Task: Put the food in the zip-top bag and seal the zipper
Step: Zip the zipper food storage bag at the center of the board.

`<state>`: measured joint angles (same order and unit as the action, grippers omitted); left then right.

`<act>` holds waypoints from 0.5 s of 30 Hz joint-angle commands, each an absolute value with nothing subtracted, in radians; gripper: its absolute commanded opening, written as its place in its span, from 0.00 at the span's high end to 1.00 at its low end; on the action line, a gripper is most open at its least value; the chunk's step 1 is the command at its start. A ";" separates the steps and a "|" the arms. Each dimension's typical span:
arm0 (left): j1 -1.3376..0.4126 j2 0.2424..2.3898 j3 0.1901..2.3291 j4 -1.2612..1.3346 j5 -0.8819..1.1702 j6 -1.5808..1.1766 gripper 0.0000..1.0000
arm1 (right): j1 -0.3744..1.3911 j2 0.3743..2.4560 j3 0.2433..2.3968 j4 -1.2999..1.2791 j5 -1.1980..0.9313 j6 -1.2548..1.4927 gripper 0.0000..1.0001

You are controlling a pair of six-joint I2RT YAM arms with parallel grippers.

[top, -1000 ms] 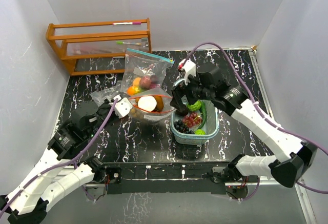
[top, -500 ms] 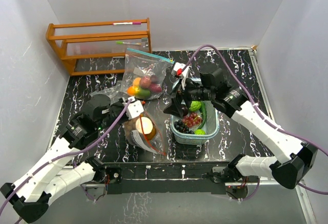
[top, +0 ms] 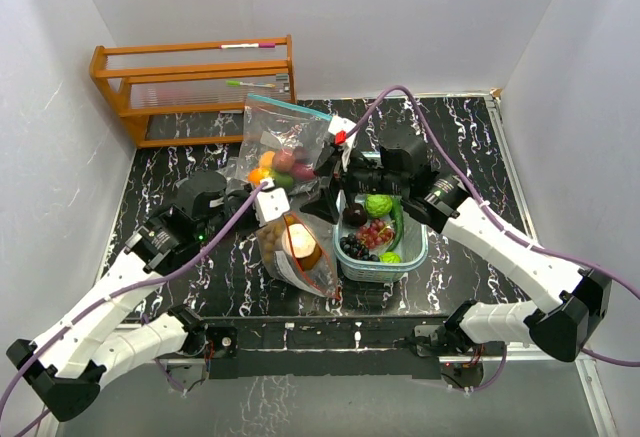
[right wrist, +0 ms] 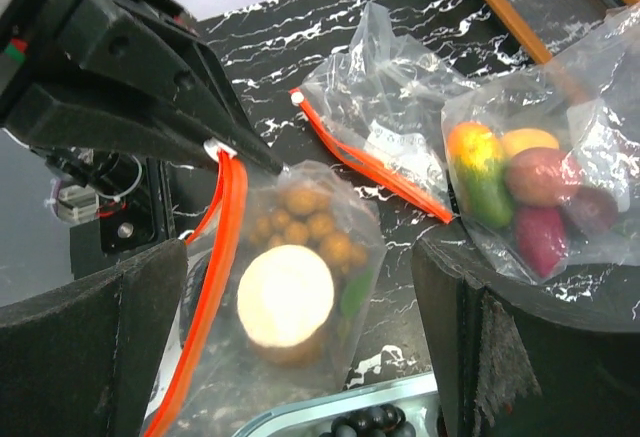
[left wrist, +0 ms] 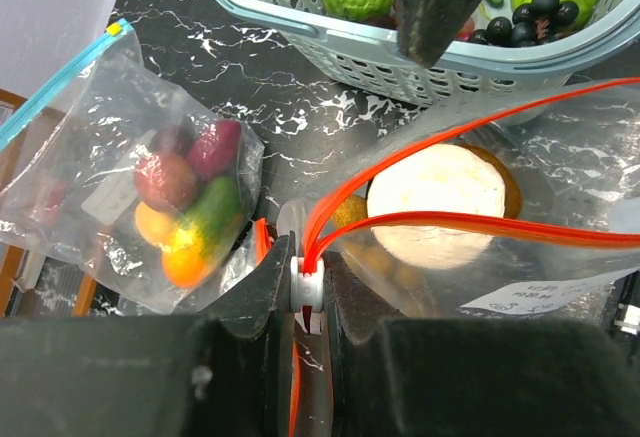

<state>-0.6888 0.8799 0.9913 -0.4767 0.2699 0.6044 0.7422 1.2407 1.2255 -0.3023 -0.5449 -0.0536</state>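
The orange-zippered zip-top bag is gripped at its zipper end by the left gripper, which is pinched narrow on it, just left of the teal basket. Nuts and a white-faced brown piece are seen inside it. More food lies in the basket. The right gripper is held wide and empty over the bag, beside the basket's left rim.

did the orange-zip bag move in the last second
Yes. The orange-zip bag slid toward the arm bases, from the far left corner of the teal basket to alongside its near half.
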 commanded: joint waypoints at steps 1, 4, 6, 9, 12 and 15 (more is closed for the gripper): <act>-0.684 0.891 1.035 -0.454 0.317 0.560 1.00 | 0.754 1.242 1.230 -0.190 -0.523 -0.022 0.02; -0.683 0.919 1.070 -0.474 0.326 0.533 1.00 | 0.777 1.266 1.223 -0.182 -0.524 -0.026 0.01; -0.683 0.932 1.090 -0.483 0.322 0.517 1.00 | 0.807 1.280 1.220 -0.165 -0.517 -0.021 0.01; -0.681 0.962 1.125 -0.510 0.305 0.497 1.00 | 0.858 1.303 1.233 -0.165 -0.472 -0.023 0.02; -0.682 0.990 1.155 -0.549 0.311 0.492 1.00 | 0.898 1.318 1.233 -0.173 -0.434 -0.026 0.02; -0.680 0.988 1.160 -0.559 0.313 0.490 1.00 | 0.908 1.318 1.216 -0.169 -0.395 -0.013 0.02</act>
